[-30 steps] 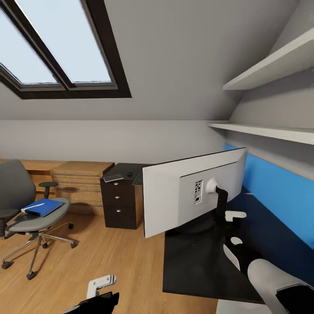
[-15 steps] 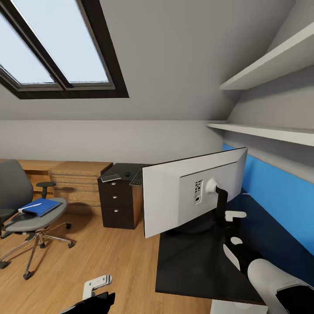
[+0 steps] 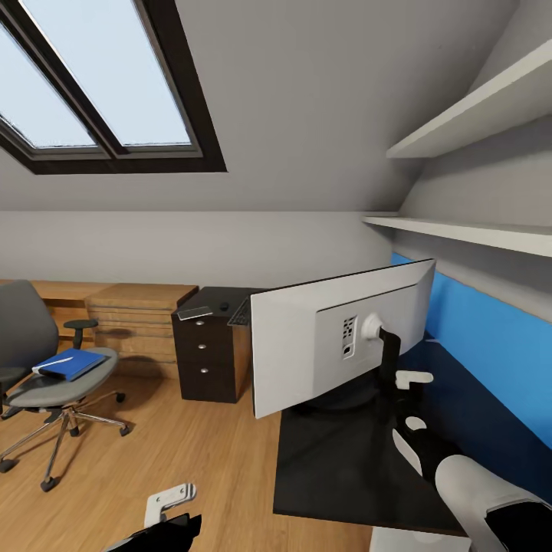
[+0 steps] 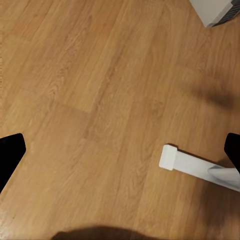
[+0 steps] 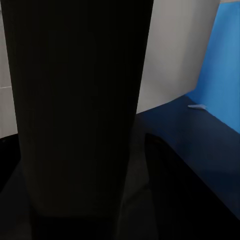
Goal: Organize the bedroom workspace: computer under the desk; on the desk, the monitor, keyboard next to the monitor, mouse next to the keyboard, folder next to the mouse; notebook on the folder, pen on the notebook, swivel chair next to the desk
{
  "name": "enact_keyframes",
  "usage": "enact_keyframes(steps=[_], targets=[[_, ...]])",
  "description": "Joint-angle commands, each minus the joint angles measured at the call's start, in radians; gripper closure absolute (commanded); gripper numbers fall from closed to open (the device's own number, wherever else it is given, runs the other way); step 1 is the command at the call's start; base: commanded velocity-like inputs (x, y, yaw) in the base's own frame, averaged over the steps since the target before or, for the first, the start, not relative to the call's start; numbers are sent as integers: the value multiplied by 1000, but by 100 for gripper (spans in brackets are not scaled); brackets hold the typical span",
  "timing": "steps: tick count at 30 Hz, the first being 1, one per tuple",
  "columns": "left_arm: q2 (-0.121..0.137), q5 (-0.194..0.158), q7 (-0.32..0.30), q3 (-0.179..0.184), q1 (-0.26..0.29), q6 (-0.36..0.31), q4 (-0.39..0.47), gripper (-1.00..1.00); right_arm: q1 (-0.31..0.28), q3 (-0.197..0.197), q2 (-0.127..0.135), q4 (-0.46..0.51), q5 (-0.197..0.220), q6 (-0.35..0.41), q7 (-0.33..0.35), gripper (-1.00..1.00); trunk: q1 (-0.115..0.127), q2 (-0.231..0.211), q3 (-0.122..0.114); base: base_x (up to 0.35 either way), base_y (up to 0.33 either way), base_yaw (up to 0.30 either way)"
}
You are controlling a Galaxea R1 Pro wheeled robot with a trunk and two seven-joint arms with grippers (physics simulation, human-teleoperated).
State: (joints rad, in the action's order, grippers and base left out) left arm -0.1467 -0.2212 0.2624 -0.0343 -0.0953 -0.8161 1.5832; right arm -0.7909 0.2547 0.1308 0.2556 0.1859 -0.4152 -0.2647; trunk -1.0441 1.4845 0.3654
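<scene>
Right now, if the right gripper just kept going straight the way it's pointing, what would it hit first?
Most likely the monitor's black stand column, which rises directly ahead and close in the right wrist view. The right gripper sits just behind it over the desk.

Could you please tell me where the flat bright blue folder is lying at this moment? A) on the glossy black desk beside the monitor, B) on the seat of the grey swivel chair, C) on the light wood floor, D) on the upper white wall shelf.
B: in the head view the flat bright blue folder lies on the seat of the grey upholstered swivel chair, apart from the glossy black desk.
</scene>
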Motion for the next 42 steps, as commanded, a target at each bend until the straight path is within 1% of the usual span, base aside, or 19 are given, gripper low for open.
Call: enact_keyframes(steps=[1,11,27,42], targets=[[-1,-11,7,-1,0,-3,1,-100,-1,26,1,-1,19,-5,-5,100,0,1,1,0,0,0],[-1,-10,8,-1,0,-3,1,-100,-1,26,1,-1,19,-5,-5,100,0,1,0,0,0,-91],[-1,-12,2,-9,0,-1,1,-100,-1,25,1,-1,18,-5,-8,100,0,1,0,1,-2,-5],[-1,-10,6,-10,0,-1,1,-100,-1,26,0,-1,18,-5,-10,100,0,1,0,106,-109,0]])
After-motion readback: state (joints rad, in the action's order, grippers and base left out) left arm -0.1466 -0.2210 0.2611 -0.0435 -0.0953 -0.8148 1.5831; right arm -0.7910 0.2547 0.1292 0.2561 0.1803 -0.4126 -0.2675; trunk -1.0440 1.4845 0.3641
